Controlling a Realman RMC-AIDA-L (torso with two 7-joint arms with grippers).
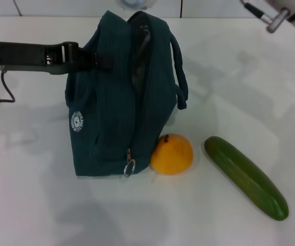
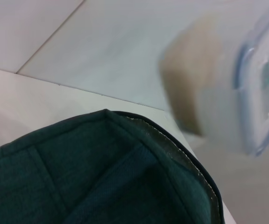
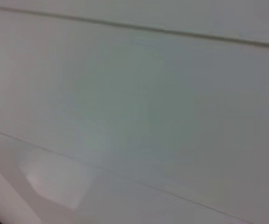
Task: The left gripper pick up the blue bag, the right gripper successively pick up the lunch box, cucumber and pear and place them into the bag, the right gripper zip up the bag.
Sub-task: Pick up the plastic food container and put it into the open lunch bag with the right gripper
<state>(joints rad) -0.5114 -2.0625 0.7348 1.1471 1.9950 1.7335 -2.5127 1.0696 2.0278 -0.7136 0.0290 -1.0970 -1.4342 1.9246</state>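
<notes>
Cucumber [image 1: 246, 177]: lying on the white table [image 1: 35, 205], long axis running diagonally, near end pointing toward the table's right front; open surface all round it.
Pear [image 1: 171, 154]: sitting just beside the bag's front right corner, stem up.
Blue bag [image 1: 119, 97]: standing upright, top gaping open, zipper ring hanging at the front.
Left gripper [image 1: 93, 60]: reaching in from the left, clamping the bag's upper edge.
Lunch box [image 2: 260, 84]: showing blurred beyond the bag's rim in the left wrist view.
Right gripper: only arm parts showing at the far right corner; fingers out of view.

A plain white table [image 1: 45, 205] fills nearly the whole head view, lit evenly from above, with soft grey shadows pooled on it. Along the top edge runs a pale wall [image 1: 60, 7] with thin dark seams between its panels.
</notes>
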